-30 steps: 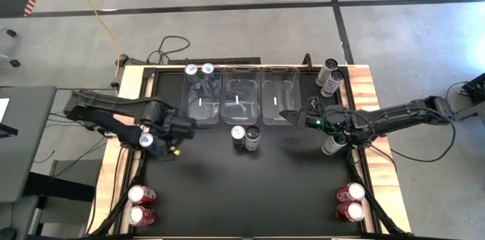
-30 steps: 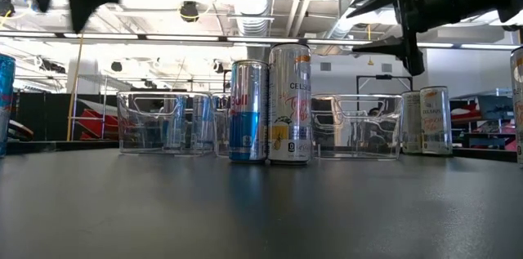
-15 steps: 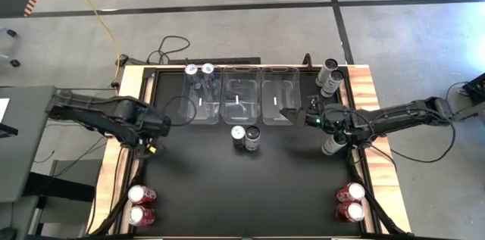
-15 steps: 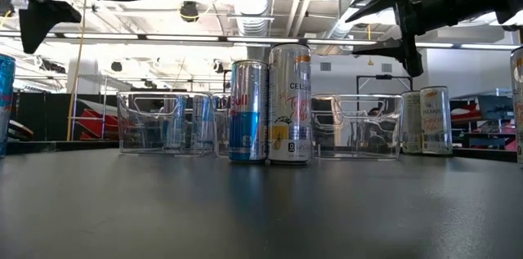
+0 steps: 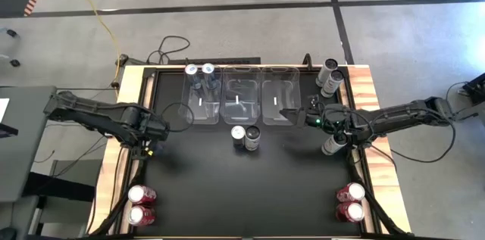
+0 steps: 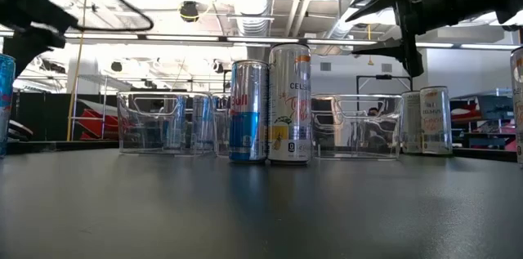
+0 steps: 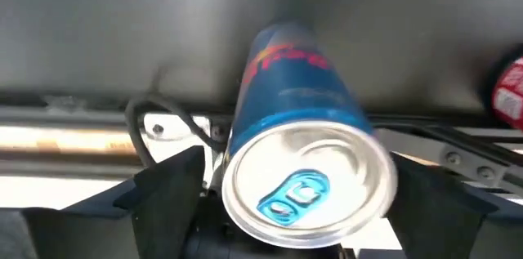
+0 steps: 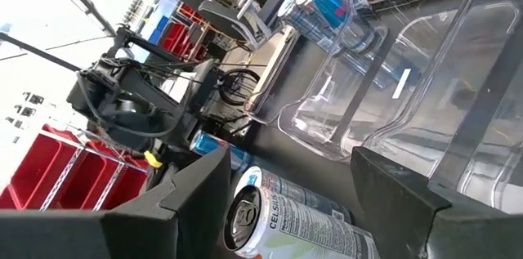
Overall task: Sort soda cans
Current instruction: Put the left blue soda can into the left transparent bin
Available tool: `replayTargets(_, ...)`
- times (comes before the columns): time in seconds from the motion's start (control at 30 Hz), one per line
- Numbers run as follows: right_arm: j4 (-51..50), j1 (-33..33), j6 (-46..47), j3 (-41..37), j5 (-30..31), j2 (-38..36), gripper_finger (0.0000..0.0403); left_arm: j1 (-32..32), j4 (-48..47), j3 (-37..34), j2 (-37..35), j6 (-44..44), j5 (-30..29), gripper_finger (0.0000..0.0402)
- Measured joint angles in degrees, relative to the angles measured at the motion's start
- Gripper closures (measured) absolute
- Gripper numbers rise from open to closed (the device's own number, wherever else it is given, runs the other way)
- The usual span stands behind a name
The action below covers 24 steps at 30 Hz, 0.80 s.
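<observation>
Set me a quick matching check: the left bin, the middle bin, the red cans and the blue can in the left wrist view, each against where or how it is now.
Things:
1. left bin
2. middle bin
3. red cans
4. blue can in the left wrist view

Places or states:
a. standing in pairs at the table's two near corners
b. holds nothing
c. upright by the table's left edge
d. holds two blue-topped cans at its far end

Pairs: 1-d, 2-b, 3-a, 4-c
</observation>
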Motion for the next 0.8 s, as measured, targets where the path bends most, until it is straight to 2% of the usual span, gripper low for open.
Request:
replayTargets(0.13,0.0,0.0,0.4,0.0,0.0,0.0,0.0133,0.0,0.1,-0.7,0.0,-4.3,-0.9,0.0068)
replayTargets(0.47,0.0,-0.4,0.4,0.0,-0.1,0.0,0.0133,0.0,3.9,-0.7,-0.6,-9.6,-1.9,0.0145)
replayTargets(0.8,0.0,-0.3,0.5,0.0,-0.1,0.0,0.0133,0.0,10.6,-0.7,-0.9,-13.3,-4.7,0.0155)
